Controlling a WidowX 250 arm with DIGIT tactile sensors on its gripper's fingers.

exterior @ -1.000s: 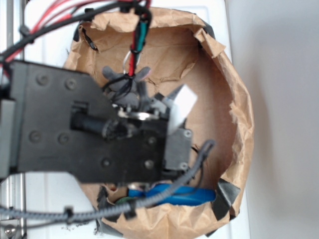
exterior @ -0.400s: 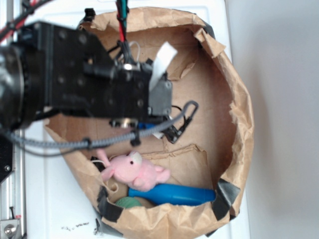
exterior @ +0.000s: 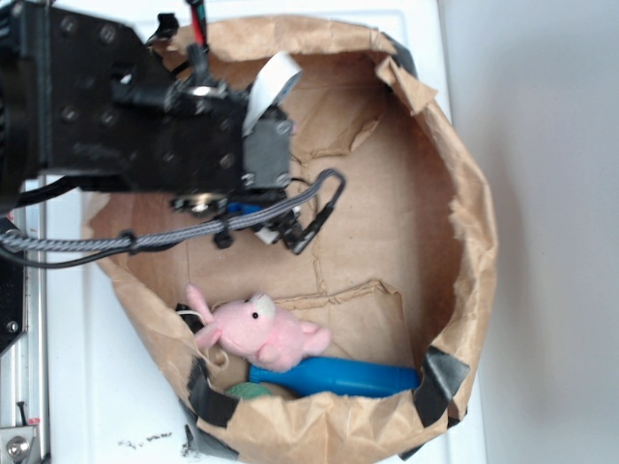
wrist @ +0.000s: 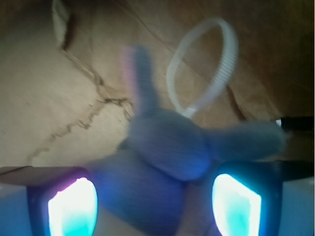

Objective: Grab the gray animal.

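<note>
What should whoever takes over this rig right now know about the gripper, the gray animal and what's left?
Gripper: fingers on either side of the gray animal; not closed on it yet.
Gray animal: visible only in the wrist view, its white loop above the brown paper bag floor.
Pink plush and blue tool lie at the bag's lower edge, untouched.
Left: close the fingers on the gray animal and lift it.

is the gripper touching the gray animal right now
Not touching yet. In the wrist view the gray animal lies between the open gripper fingers, with a gap beside its body. The exterior view hides it.
</note>
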